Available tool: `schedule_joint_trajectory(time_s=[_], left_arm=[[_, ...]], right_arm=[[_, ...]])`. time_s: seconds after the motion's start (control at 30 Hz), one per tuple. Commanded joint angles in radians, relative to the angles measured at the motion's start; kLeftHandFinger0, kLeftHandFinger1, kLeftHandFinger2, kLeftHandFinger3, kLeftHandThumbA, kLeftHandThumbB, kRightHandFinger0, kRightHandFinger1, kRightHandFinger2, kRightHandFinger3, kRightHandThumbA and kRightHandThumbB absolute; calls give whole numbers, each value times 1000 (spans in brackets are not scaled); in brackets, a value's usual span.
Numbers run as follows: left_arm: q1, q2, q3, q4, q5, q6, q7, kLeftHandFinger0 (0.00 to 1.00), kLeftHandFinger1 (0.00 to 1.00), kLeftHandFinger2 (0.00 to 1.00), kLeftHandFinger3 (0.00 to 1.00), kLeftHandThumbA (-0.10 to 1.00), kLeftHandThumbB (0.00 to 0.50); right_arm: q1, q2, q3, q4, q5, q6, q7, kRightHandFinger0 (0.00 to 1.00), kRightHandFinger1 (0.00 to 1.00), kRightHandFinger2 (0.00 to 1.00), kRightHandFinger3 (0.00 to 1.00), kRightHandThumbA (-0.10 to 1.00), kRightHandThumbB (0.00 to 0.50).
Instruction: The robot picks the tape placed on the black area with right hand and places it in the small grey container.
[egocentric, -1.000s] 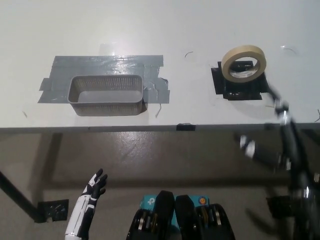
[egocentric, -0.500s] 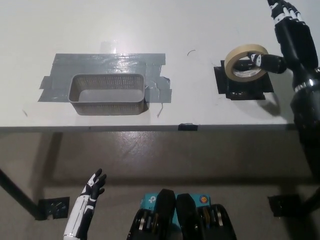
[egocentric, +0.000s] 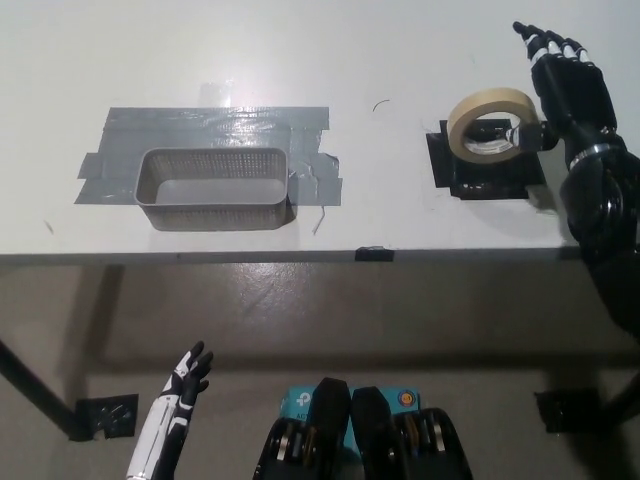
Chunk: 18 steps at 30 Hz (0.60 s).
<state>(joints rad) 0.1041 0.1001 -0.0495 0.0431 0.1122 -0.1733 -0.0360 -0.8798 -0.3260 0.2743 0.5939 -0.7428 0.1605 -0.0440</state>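
Head view, starting nearest at the lower left of the frame: the white left hand (egocentric: 186, 375) rests below the table edge, holding nothing, its fingers slightly spread and pointing up.

Further up, on the white table (egocentric: 300, 50), a small grey container (egocentric: 214, 189) with mesh walls sits at left of centre on a patch of grey tape strips (egocentric: 215, 125). Its inside shows only its bare floor.

At the right of the frame, level with the container, a black area (egocentric: 487, 178) is marked on the table. The tape (egocentric: 494, 123), a cream roll, stands tilted on this patch with its open middle facing the camera.

The black right hand (egocentric: 562, 85) reaches in from the right edge and sits just beside the roll's right side. One digit pokes toward the roll's right rim, seemingly touching it, while the other fingers stretch out toward the top edge of the frame, apart from the roll. The roll is not clasped.
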Motion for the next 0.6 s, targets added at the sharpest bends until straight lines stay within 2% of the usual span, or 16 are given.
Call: schedule_joint_trajectory(time_s=[0.0,0.13,0.5,0.57], left_arm=[[21,12,-7,-33,17,-35,-2,1000,1000,1000,1000,1000,162],[31,10,-7,-31,16,-47,-1,1000,1000,1000,1000,1000,150],[17,12,-11,-36,22,-31,-8,1000,1000,1000,1000,1000,178],[14,14,-12,-37,23,-34,-9,1000,1000,1000,1000,1000,167]], right_arm=[[-90,-19,15,14,-15,26,8,1000,1000,1000,1000,924,474],[-108,-13,34,39,-10,45,27,1000,1000,1000,1000,946,475],[-183,6,46,167,13,66,42,1000,1000,1000,1000,924,447],[-194,9,55,207,12,64,34,1000,1000,1000,1000,946,454]])
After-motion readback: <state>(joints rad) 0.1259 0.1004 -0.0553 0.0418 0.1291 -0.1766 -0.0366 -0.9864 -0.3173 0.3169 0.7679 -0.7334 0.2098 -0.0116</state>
